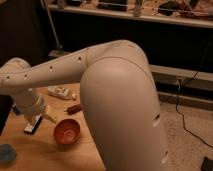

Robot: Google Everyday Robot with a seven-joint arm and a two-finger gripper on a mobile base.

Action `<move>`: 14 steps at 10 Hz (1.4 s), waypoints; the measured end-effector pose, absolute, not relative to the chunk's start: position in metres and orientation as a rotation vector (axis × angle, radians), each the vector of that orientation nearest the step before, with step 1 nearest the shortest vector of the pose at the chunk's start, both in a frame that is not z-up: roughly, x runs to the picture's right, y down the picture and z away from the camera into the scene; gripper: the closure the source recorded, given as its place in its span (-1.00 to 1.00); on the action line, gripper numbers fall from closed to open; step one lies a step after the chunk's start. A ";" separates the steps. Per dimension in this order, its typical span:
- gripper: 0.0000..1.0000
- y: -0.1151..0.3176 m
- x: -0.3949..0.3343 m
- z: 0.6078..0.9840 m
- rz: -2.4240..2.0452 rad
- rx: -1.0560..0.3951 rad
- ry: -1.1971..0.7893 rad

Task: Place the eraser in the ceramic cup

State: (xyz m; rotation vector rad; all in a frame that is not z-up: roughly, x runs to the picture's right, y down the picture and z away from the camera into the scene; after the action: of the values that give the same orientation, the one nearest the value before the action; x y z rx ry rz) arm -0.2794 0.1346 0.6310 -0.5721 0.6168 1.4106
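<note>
Logged the gripper (36, 119) well above the left end of the wooden table (47, 156), at the tip of the white arm (65, 67) filling most of the view. Fingers spread partway, pinching nothing.

Found the eraser (31, 127) directly under the gripper, well below it, tilted, white face up, just left of the red-orange bowl (66, 131). Resting on the table, not lifted clear of it.

Found the ceramic cup (6, 153) at the lower left corner of the view, partly cut off by the edge, nearer the camera than the eraser and apart from it.

Noted a white tube-like item (61, 92) and a small dark red item (74, 108) farther back on the table, both clear of the gripper.

Judged progress: early. Reach down to the eraser not yet done; no hold yet; eraser not yet in the cup. Left to do: reach down, grip, lift, carry toward the cup while keeping left of the bowl, lower in, release. Judged the fit awkward, with a long eraser and a small cup; probably called for end-first entry.
</note>
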 end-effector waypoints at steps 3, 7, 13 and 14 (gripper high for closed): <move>-0.30 0.135 -0.279 0.631 1.411 -0.572 0.617; -0.30 0.135 -0.279 0.631 1.411 -0.572 0.617; -0.30 0.134 -0.280 0.633 1.410 -0.574 0.617; -0.30 0.131 -0.280 0.641 1.413 -0.576 0.618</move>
State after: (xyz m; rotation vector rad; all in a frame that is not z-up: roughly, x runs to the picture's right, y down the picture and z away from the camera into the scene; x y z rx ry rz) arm -0.2797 0.1311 0.6413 -0.5756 0.6181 1.4129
